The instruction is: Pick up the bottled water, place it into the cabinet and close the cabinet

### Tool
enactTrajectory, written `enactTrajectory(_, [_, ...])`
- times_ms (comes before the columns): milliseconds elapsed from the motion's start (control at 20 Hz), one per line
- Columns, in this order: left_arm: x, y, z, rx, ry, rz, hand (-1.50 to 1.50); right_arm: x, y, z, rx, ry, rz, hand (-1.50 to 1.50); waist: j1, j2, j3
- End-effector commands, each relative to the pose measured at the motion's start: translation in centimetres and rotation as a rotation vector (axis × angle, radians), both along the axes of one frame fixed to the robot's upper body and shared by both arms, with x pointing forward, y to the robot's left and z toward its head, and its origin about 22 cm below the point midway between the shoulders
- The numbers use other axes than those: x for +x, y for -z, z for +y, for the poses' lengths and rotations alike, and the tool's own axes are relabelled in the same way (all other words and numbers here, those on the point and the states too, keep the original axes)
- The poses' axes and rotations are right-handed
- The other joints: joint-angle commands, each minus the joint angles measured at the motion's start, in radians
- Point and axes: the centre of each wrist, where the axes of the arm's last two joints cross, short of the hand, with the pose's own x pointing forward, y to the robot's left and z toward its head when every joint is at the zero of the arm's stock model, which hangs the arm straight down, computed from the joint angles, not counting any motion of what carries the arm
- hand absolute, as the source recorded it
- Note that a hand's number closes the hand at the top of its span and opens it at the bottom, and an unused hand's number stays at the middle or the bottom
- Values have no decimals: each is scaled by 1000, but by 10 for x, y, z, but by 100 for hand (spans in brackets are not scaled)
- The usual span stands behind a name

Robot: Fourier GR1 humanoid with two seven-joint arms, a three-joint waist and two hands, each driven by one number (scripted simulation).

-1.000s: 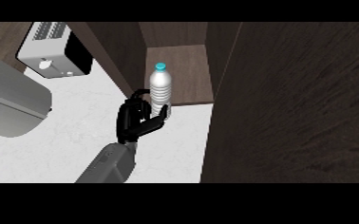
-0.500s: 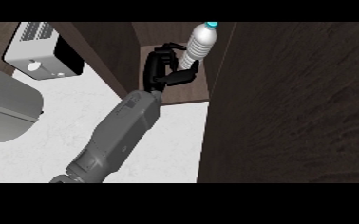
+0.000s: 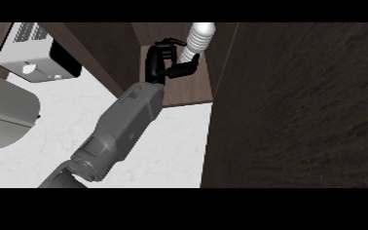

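— Reaching from the pale surface (image 3: 179, 141) below, my forearm stretches up into the cabinet (image 3: 115, 48). Which step is this?

— Placing, I'd judge. My left hand (image 3: 164, 64) has its fingers and thumb curled round the bottled water (image 3: 197, 41), which leans to the right inside the cabinet opening, its top cut off by the view's edge.

— And next?

— Set it down on the shelf, uncurl, draw back, then swing the dark door (image 3: 287, 107) beside it shut. My other hand isn't showing.
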Motion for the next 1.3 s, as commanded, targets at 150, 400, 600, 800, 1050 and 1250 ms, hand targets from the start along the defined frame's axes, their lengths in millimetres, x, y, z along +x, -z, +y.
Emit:
enactTrajectory(150, [0,15,14,1,-42,-13,150,6,-4,-3,3,-10,-6,-150,-2,14,-2])
enactTrajectory(400, [4,11,17,-134,-94,-29,150,2,-4,-13,1,3,-12,-150,-14,18,-3])
enactTrajectory(600, [7,7,18,-148,-70,-22,150,1,-5,-8,-4,-13,-14,-150,-9,17,-2])
enactTrajectory(800, [9,9,25,-116,-95,-33,150,0,-6,-6,-2,-17,-25,-150,-24,23,-2])
enactTrajectory(1050, [15,-1,27,-110,-99,-26,-150,2,-2,-9,13,-27,-23,-150,-34,23,-2])
enactTrajectory(1250, [12,1,18,-99,-113,-68,-150,8,2,-6,34,-57,-23,-150,-38,28,-2])
